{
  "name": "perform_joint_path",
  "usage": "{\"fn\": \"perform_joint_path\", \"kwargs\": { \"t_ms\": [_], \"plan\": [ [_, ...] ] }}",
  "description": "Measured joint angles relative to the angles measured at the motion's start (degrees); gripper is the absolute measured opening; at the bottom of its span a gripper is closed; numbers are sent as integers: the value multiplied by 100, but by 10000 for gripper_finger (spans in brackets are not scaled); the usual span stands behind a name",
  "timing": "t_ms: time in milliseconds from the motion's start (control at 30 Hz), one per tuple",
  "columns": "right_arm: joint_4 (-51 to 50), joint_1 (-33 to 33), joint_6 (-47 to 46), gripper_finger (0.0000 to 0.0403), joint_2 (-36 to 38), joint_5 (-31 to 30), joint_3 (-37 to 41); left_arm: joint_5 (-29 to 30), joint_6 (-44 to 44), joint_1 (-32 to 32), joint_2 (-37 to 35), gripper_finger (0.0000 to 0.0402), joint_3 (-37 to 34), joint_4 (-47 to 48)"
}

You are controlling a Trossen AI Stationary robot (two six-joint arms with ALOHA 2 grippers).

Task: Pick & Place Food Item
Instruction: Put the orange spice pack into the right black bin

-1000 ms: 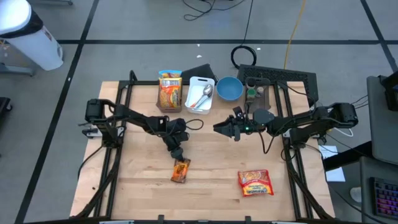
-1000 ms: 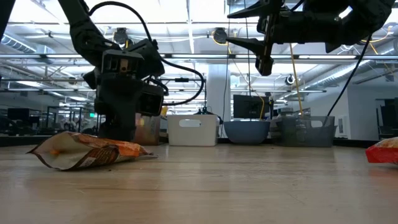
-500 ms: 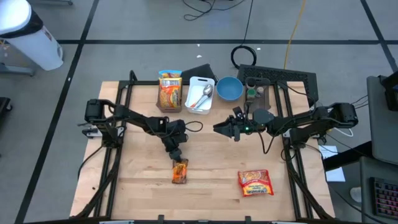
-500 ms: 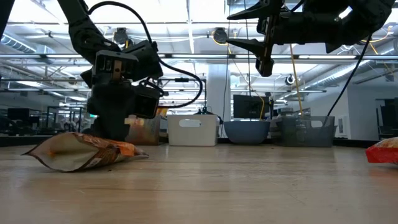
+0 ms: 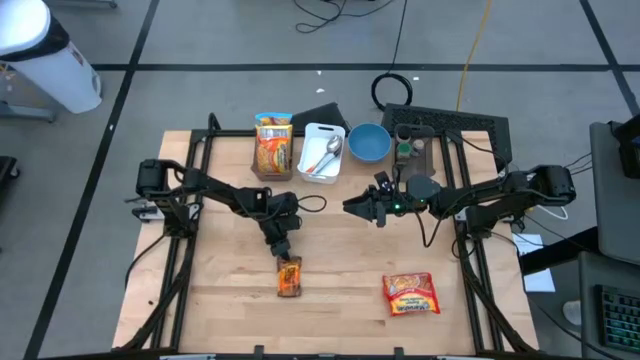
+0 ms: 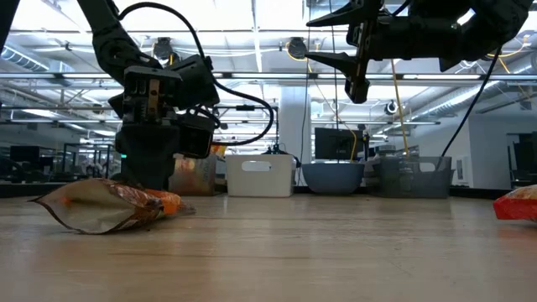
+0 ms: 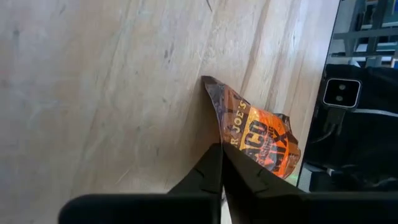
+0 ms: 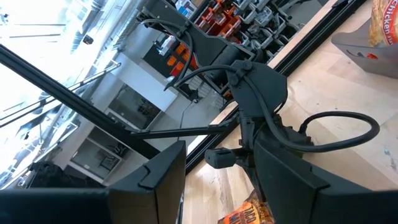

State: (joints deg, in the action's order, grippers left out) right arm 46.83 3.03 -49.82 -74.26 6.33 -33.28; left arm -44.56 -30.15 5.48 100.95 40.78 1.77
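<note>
Left gripper pinching the snack bag on the table

The wooden table (image 5: 340,300) bears the orange snack bag (image 5: 290,277), its top edge nipped between the left gripper (image 7: 221,163)'s closed jaws; the right gripper (image 5: 352,206) hangs apart (jaws spread, empty).

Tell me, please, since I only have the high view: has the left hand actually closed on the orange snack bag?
Observer: Yes. In the left wrist view the left hand has its fingers pressed together on the edge of the orange snack bag.
Operator: Thank you. Is the bag off the table yet?
Observer: Not yet. In the low view the bag's underside rests on the wooden table.
Operator: And is the right hand anywhere near it?
Observer: No. The low view shows the right hand open and high above the table, holding nothing.
</note>
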Motion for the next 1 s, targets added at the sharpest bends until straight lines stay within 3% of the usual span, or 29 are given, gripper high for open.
{"fn": "perform_joint_path", "kwargs": {
  "t_ms": [467, 1000],
  "plan": [
    [-2, 0, -3, 183, 0, 2, 0, 22, 61, 0, -85, 4, -12, -65],
    [-147, -1, -7, 183, 0, 141, 0, 59, 59, 128, -789, 2, -13, 113]
  ]
}}
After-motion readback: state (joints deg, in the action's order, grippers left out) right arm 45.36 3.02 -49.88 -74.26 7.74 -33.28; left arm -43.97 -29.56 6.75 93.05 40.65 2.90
